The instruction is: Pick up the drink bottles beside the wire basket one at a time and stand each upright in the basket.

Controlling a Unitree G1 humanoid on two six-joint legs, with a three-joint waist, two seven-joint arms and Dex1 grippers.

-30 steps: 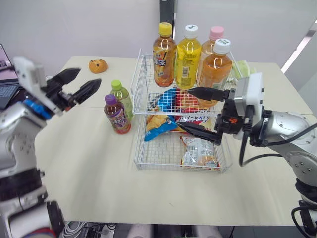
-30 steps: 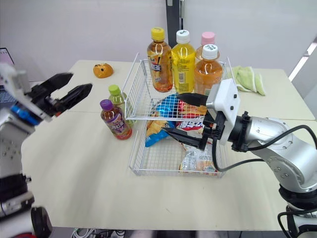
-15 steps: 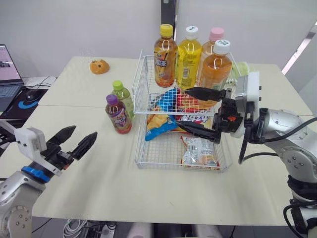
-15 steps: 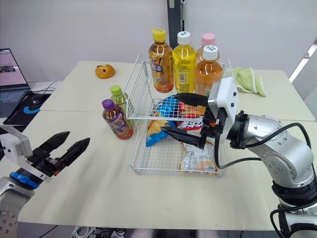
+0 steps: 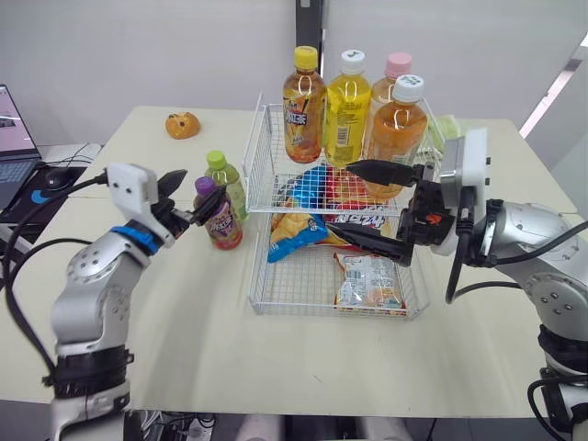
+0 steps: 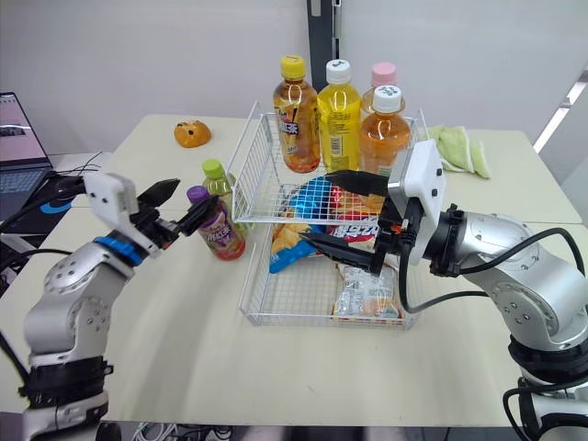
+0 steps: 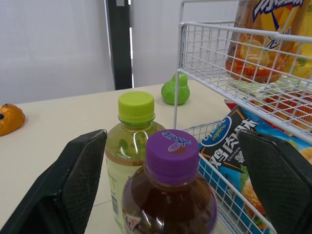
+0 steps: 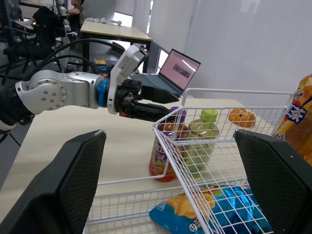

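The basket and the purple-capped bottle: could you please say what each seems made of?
The basket is probably white-coated metal wire: thin rigid bars in an open grid. The purple-capped bottle looks like clear glossy plastic, as dark drink shows through; its cap seems matte plastic with ribbed sides.

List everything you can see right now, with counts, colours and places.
table: one, beige, under everything
wire basket: one, white, mid-table
bottles in basket: four, upright at its back: amber bottle, yellow bottle, orange bottle, pink-capped bottle
bottles beside basket: two, upright on its left: purple-capped bottle, green-capped bottle
snack packets: several; blue, red, clear; lying in basket
bun-shaped object: one, orange, table's far left
cloth: one, green, table's far right
laptop: one, open, off the table's left
left pincer: black, open, just short of purple-capped bottle
right pincer: black, open, over the snacks
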